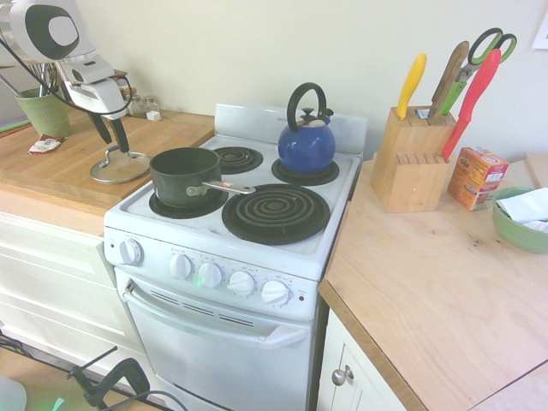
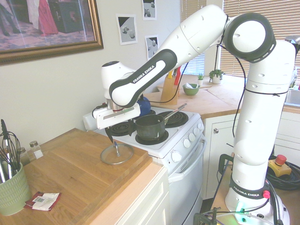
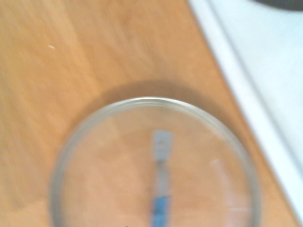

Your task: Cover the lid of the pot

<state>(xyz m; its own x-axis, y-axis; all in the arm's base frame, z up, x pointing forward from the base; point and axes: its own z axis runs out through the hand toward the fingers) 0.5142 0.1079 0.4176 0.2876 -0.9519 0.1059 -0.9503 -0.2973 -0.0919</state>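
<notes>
A: What is the biggest thing here?

B: The stove (image 1: pixel 231 248), white, with four coil burners, set between two wooden counters (image 1: pixel 428 282). The arm (image 2: pixel 187 42) reaches across it to the counter beside it.

A: Which containers, and what is in them?

B: The pot (image 1: pixel 182 175) stands on a front burner, uncovered, and looks empty. A blue kettle (image 1: pixel 306 141) sits on a back burner. The knife block (image 1: pixel 411 158) holds knives and scissors. A green bowl (image 1: pixel 519 224) holds something white. The second exterior view shows a green cup (image 2: pixel 11 190) with a whisk and other utensils in it.

A: And the lid?

B: The lid (image 2: pixel 116 154) lies flat on the wooden counter just beside the stove, knob upward, well apart from the pot. The wrist view looks straight down on it, blurred, with the stove edge along one side.

A: The gripper?

B: The gripper (image 1: pixel 112 133) points down above the lid with its fingers spread, gripping nothing.

A: Which way does the pot point?

B: In the first exterior view its long handle (image 1: pixel 229 187) runs from the pot toward the large front burner, roughly level.
</notes>
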